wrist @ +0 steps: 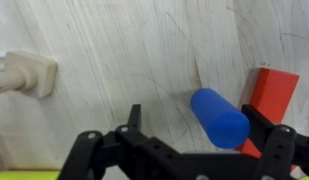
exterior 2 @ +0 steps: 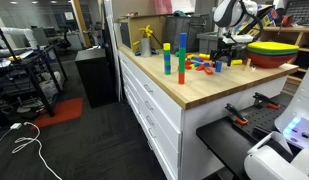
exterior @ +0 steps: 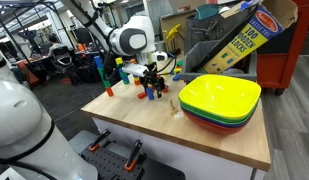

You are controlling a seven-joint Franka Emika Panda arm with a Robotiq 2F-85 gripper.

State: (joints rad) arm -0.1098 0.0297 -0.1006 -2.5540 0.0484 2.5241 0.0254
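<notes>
Exterior view: fingers point(exterior: 147, 82) low over block cluster point(exterior: 154, 90) on table point(exterior: 134, 122), bowl stack point(exterior: 220, 100) near.
Exterior view: block tower point(exterior 2: 181, 55) stands apart from cluster.
Wrist view: fingers spread wide, holding nothing; blue cylinder point(wrist: 219, 117) between them, red block point(wrist: 271, 92) just beside.

The cylinder point(wrist: 219, 117) lies between the tool's point(wrist: 196, 118) fingers, a block point(wrist: 271, 92) just right of it.
</notes>
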